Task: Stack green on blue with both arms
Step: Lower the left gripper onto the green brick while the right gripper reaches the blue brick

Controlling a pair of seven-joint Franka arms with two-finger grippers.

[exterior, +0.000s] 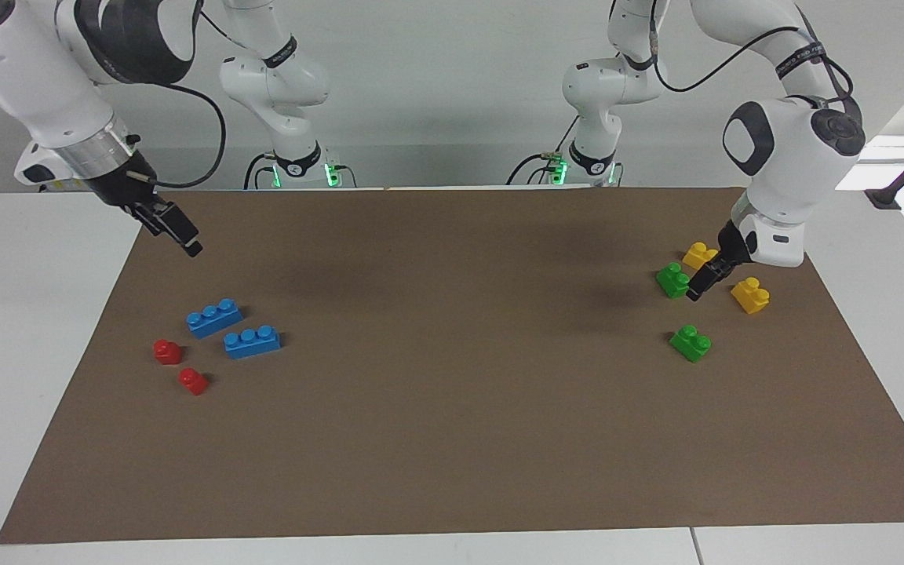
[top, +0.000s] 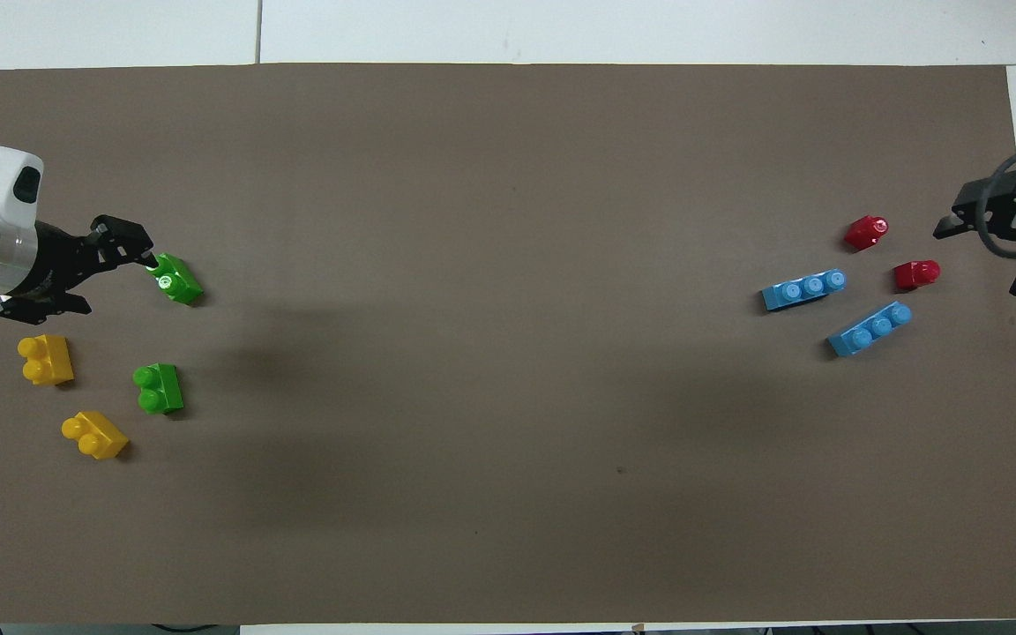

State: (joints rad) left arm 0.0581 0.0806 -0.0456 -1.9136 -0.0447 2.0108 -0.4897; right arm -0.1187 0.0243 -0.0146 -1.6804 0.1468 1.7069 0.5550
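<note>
You've got two glossy white jointed arms, rounded casings, black panels at the joints. The right arm (exterior: 24,74) has a silver metal ring at the wrist, a black hand (exterior: 185,239) past it, and a black cable looping off at 3 o'clock. The left arm (exterior: 793,149) has a black band with white lettering, a black cable, and a black hand (exterior: 705,281). Green lights glow at both bases.

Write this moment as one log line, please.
left gripper: open, above farther green brick | right gripper: open, moving at its table end | blue bricks: bare | stack: not started
</note>
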